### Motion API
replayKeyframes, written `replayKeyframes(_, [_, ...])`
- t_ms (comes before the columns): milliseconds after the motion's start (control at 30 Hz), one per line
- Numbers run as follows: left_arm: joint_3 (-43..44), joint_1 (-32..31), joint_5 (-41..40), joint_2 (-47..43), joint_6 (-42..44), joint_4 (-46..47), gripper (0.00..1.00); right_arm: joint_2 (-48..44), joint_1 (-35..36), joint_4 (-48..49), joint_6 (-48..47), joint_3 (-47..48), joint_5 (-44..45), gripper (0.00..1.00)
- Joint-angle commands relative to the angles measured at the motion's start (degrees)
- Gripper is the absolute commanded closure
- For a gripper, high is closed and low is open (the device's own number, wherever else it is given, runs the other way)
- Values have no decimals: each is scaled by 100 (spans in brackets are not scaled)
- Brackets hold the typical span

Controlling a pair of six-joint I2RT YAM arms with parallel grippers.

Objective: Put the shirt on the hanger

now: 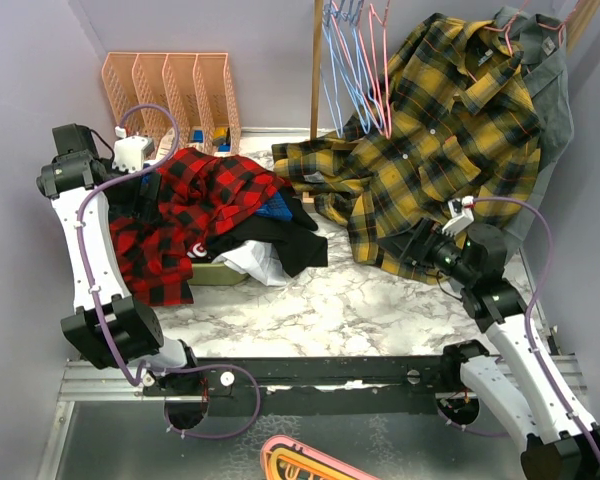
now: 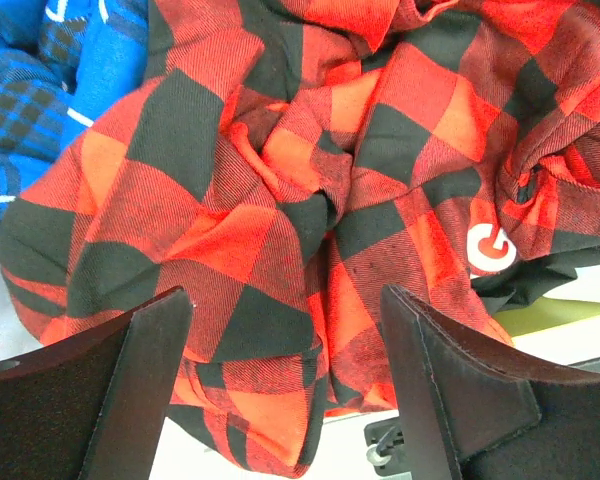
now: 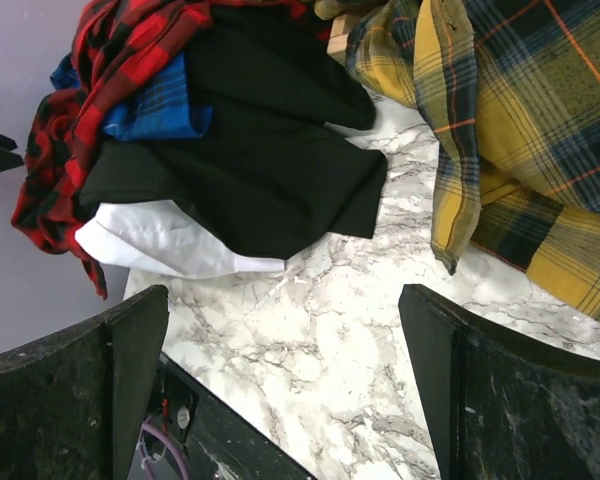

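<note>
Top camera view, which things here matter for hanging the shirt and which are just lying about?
Job: red-and-black plaid shirt, pink wire hanger.
Lying about: yellow plaid shirt, blue plaid shirt, black garment, white cloth, light blue hangers, orange file rack.

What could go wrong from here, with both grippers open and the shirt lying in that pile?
1. The shirt lies crumpled among the blue shirt and black garment. The left gripper, open over it, may drag those along.
2. The hanger hangs bunched with blue hangers beside the yellow shirt. The right gripper may snag those.
</note>
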Motion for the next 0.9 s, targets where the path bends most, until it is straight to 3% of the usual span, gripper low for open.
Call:
replayKeyframes(0, [-66,25,-30,-213,-164,-199,21,-93,-1,201,118,87,62,1])
replayKeyframes(133, [158,21,1149,-560,415,-597,17,265,-4,-46,-75,526,-163,1])
replayKeyframes(167, [187,26,1289,-673,409,-525,6,353,0,-110,-125,582,-173,1])
replayKeyframes(233, [199,21,1291,-913,88,-207,1,481,1,-96,-11,576,-153,1])
replayKeyframes(467, [-751,22,438,-1782,-601,907,1,567,-6,512,230,352,-853,1])
replayKeyframes(600, [-587,21,317,-1069,-288,-168,2,530,1,95,-70,438,-673,1])
replayKeyframes(633, [-645,21,175,-911,-182,-378,7,506,-3,116,-54,344,-674,1])
replayKeyframes(700, [-901,21,-176,-828,-111,-386,13,460,-5,342,11,105,-777,1])
replayKeyframes(867, [-992,26,-288,-971,430,-638,13,375,-4,977,536,-387,-1062,1])
